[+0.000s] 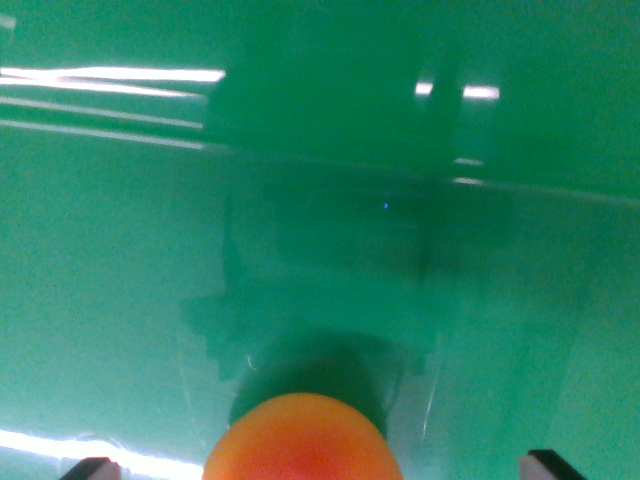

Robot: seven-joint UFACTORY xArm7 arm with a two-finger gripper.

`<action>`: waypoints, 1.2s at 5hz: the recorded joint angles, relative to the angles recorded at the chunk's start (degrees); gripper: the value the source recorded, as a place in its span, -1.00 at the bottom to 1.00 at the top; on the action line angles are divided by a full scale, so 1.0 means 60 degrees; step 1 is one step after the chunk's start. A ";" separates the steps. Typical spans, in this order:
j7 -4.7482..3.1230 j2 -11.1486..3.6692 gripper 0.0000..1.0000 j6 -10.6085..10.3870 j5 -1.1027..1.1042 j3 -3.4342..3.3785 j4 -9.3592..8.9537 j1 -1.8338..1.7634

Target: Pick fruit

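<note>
An orange fruit [302, 440] is seen at the bottom edge of the wrist view, lying on a glossy green surface [120, 300] below its dark shadow. The gripper [320, 468] is held with its fingertips [545, 465] spread wide, one on each side of the fruit, neither touching it.

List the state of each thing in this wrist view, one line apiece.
Orange fruit: between the jaws at the bottom edge, only partly in frame; contact cannot be told.
Gripper: jaws spread wide, open.
Green surface: glossy, reflecting lights and the arm's shadow.
</note>
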State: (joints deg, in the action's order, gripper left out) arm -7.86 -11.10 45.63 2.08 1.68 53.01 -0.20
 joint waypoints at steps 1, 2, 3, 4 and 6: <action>0.0000 0.0000 -1.00 0.0000 0.0000 0.0000 0.0000 0.0000; -0.0043 -0.0096 -1.00 -0.0316 0.0026 0.0009 -0.0257 -0.0007; -0.0043 -0.0096 -1.00 -0.0316 0.0026 0.0009 -0.0257 -0.0007; -0.0080 -0.0177 -1.00 -0.0584 0.0048 0.0016 -0.0475 -0.0013; -0.0113 -0.0250 -1.00 -0.0823 0.0068 0.0023 -0.0670 -0.0019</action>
State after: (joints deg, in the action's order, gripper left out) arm -8.53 -12.60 40.69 2.49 1.82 49.00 -0.31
